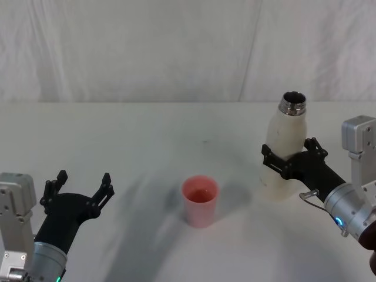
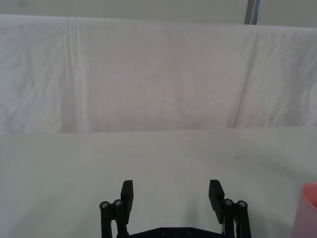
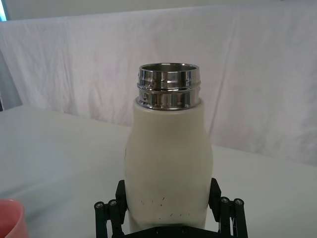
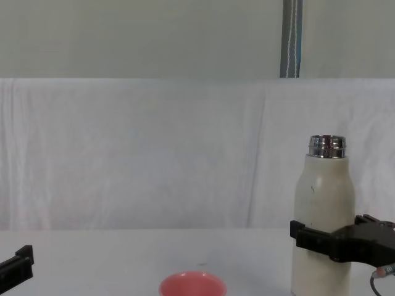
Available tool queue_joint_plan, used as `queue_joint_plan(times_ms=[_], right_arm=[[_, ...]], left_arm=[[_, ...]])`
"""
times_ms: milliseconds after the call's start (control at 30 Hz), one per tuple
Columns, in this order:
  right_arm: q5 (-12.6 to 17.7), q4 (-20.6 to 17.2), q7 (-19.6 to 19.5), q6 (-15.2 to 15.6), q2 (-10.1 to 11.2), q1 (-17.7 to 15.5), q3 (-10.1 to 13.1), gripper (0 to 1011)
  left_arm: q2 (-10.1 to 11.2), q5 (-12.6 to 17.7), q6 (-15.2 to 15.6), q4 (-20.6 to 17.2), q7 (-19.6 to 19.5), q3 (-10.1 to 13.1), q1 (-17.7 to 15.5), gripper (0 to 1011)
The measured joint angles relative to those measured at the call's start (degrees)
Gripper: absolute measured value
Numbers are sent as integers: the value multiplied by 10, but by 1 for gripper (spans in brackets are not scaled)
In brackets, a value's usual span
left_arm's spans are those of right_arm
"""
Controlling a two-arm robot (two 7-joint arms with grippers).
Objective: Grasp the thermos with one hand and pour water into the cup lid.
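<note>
The cream-white thermos (image 1: 282, 132) stands upright at the right of the table, its steel neck open at the top. My right gripper (image 1: 289, 154) is open around the thermos's lower body, one black finger on each side. The right wrist view shows the thermos (image 3: 168, 148) between that gripper's fingers. The chest view shows the thermos (image 4: 324, 191) with the gripper (image 4: 330, 237) at about a third of its height. The pink cup lid sits mid-table, left of the thermos and apart from it. My left gripper (image 1: 82, 188) hovers open near the front left, holding nothing.
A white cloth covers the table (image 1: 147, 135) and hangs as a backdrop behind it. The cup lid's edge (image 2: 309, 208) shows beside my open left gripper (image 2: 171, 196). Bare table lies between the cup lid and each gripper.
</note>
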Motion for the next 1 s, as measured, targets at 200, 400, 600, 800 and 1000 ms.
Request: queue_joint_plan(times_ms=[200, 400, 600, 800, 1000], right_arm=[[3, -8, 1, 0, 4, -8, 2, 1001], [8, -20, 6, 3, 12, -20, 5, 1001], [14, -33, 9, 10, 23, -34, 10, 1001], [21, -48, 11, 16, 33, -50, 15, 1001], [29, -69, 13, 22, 45, -70, 20, 1001]], left_arm=[[0, 0, 0, 0, 0, 0, 0, 1001], [0, 0, 0, 0, 0, 0, 0, 1001], [0, 0, 0, 0, 0, 0, 0, 1001], [0, 0, 0, 0, 0, 0, 0, 1001], [0, 0, 0, 0, 0, 0, 0, 1001]])
